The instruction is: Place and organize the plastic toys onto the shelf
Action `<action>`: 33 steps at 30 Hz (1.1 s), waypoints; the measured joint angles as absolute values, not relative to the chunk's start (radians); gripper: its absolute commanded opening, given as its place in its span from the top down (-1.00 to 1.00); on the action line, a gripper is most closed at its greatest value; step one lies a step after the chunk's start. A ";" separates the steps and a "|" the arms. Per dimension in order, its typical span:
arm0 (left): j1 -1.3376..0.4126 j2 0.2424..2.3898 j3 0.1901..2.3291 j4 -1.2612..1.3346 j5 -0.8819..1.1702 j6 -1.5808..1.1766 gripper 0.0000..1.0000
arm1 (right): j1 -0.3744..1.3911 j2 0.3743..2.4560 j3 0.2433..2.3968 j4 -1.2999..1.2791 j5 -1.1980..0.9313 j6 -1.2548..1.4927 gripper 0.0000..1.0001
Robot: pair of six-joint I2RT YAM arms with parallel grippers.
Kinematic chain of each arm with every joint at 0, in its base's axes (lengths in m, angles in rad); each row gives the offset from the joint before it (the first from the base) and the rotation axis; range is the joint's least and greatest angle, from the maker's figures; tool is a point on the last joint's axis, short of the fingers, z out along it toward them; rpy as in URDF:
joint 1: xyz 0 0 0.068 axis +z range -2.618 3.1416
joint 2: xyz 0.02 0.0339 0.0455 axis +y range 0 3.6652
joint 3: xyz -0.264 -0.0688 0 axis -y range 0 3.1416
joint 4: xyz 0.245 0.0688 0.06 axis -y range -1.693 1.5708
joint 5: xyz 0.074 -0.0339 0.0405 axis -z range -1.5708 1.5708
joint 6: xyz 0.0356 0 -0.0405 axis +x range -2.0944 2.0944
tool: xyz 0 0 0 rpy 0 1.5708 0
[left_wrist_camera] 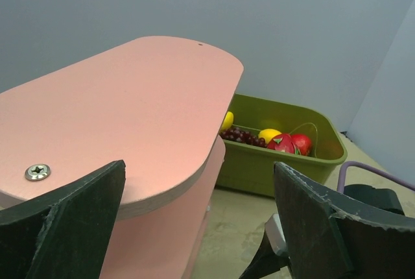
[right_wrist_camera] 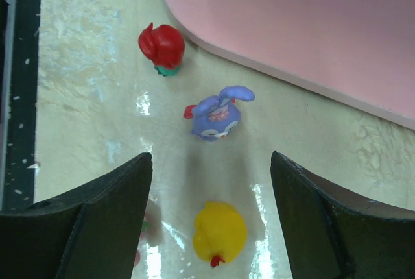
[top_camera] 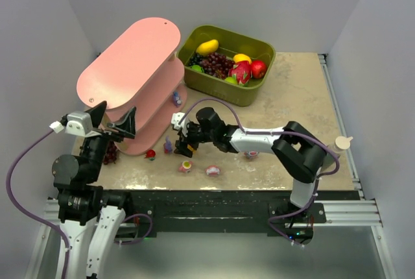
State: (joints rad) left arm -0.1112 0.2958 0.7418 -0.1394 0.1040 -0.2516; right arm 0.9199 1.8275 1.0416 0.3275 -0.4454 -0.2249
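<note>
The pink shelf [top_camera: 133, 74] stands at the left of the table, and its top board [left_wrist_camera: 130, 110] takes up the left part of the left wrist view. My right gripper [top_camera: 186, 146] hangs open just in front of the shelf's bottom board [right_wrist_camera: 311, 26]. A yellow toy [right_wrist_camera: 220, 232] lies on the table between its fingers, untouched. Ahead of the gripper [right_wrist_camera: 211, 159] stand a purple toy [right_wrist_camera: 217, 115] and a red toy [right_wrist_camera: 162, 47]. Another purple toy [top_camera: 176, 99] sits on the bottom board. Pink toys [top_camera: 185, 167] [top_camera: 213, 170] [top_camera: 251, 155] lie near the front edge. My left gripper [top_camera: 113, 120] is open and empty beside the shelf's near end.
An olive-green bin [top_camera: 256, 48] of larger fruit stands behind the shelf at the back. A dark red grape bunch [top_camera: 110, 152] lies by the left arm. Grey walls close in the left, back and right sides.
</note>
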 measured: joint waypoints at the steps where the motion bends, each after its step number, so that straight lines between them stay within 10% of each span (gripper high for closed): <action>1: -0.111 0.296 0.741 -0.139 0.105 -0.252 -0.99 | 0.920 1.842 1.054 0.322 -0.443 -0.237 -0.52; 33: -0.091 0.312 0.740 -0.134 0.123 -0.252 -0.99 | 0.920 2.050 1.219 0.324 -0.495 -0.303 -0.32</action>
